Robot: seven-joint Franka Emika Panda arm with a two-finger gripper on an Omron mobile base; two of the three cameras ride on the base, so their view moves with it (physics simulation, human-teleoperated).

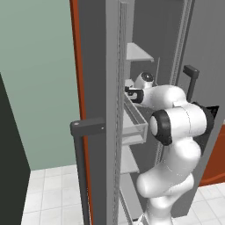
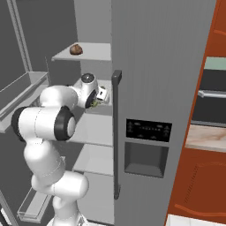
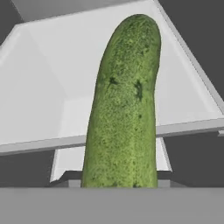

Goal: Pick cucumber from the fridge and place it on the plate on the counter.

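In the hand view the cucumber stands nearest of all, a rough dark-green oblong that rises from the bottom edge at 6 o'clock and runs up, leaning a little toward 1 o'clock, to its rounded end near the top. The gripper is closed on the cucumber, which comes out from between its jaws, so it is gripped at its lower end. Behind the cucumber lies a pale grey shelf of the fridge, its front edge crossing the picture as a light band, with dark space below it.

In the right base view the white arm rises from 7 o'clock and bends toward the middle of the fridge. The gripper sits at the arm's end, just left of the long dark door handle, and a bit of green cucumber shows beneath it, above a pale shelf. Farther in, on the shelf above at 11 o'clock, lies a small brown round item. At 3 o'clock, beyond the closed fridge door, a strip of the marbled desk shows above reddish-brown cabinets.

In the left base view the arm climbs from 5 o'clock, and its hand reaches in among the shelves, just above a clear door bin. The open door stands just left of the middle with its dark handle toward the camera.
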